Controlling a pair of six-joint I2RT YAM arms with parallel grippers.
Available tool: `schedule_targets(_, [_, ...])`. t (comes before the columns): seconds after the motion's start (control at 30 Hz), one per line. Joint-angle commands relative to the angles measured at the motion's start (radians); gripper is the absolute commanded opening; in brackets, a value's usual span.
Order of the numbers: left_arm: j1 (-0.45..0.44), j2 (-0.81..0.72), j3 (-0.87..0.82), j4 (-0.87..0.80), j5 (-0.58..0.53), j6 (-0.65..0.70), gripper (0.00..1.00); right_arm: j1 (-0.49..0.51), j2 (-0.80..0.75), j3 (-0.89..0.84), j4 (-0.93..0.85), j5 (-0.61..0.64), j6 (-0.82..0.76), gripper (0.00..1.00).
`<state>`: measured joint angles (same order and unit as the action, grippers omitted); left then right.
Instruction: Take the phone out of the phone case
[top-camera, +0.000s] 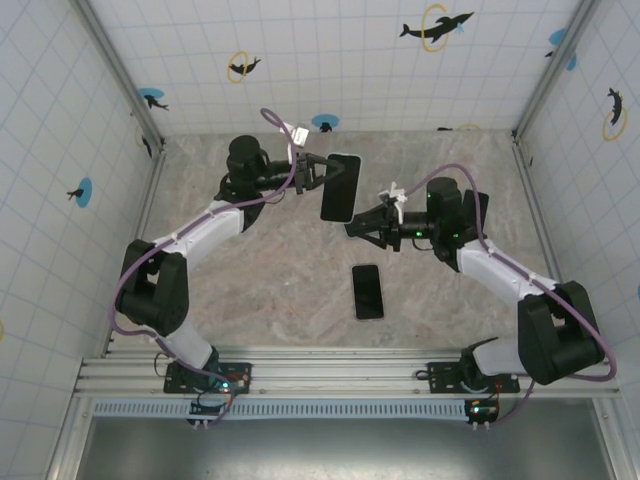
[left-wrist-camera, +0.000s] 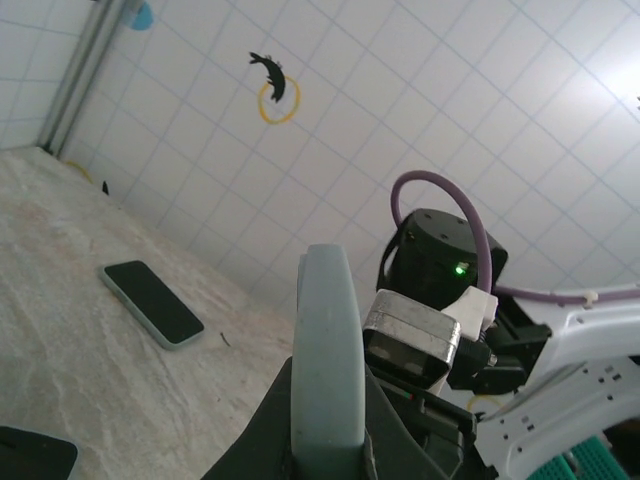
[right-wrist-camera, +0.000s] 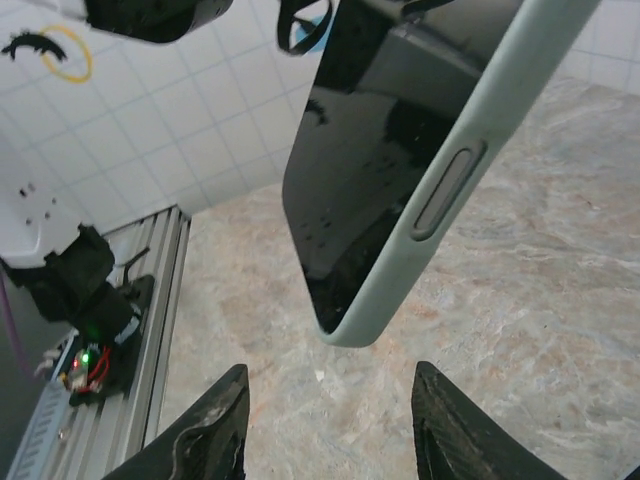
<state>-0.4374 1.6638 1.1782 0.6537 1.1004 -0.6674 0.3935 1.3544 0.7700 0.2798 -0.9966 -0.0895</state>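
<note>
Boxed in by tiled walls (top-camera: 330, 60) w/ dolphin stickers; marbled table (top-camera: 260, 290) underneath. Grips phone case (top-camera: 340, 187) in clenched left gripper (top-camera: 322, 175), aloft over table centre, pale rim round a dark glossy face. Hangs right gripper (top-camera: 352, 227) released & empty at approx 5 o'clock of case, near, not touching. At 6 o'clock of case, flat on table: spare phone (top-camera: 367, 291), right gripper partly btwn the two

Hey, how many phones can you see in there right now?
2. One cased phone is held up in the left gripper; a second phone lies flat on the table. A dark shape at the left wrist view's lower corner may be a third.
</note>
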Motion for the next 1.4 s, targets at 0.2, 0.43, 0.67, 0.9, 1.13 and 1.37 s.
schedule_targets(0.2, [0.003,-0.06,-0.002,0.076,0.08,0.034,0.0,0.034,0.041,0.079,-0.019,-0.062,-0.154,0.37])
schedule_targets(0.43, [0.003,-0.065,-0.014,0.081,0.079,0.021,0.0,0.044,0.093,0.126,-0.027,-0.078,-0.152,0.32])
schedule_targets(0.67, [0.002,-0.058,-0.013,0.084,0.08,0.019,0.0,0.051,0.115,0.143,-0.021,-0.099,-0.149,0.23])
schedule_targets(0.9, [0.003,-0.058,-0.02,0.116,0.086,-0.02,0.0,0.054,0.142,0.163,-0.026,-0.12,-0.148,0.14])
schedule_targets(1.13, [0.002,-0.056,-0.025,0.127,0.093,-0.068,0.0,0.063,0.144,0.172,-0.041,-0.075,-0.188,0.05])
schedule_targets(1.37, [0.001,-0.061,-0.033,0.059,0.073,-0.154,0.0,0.104,0.115,0.196,-0.193,0.136,-0.407,0.01])
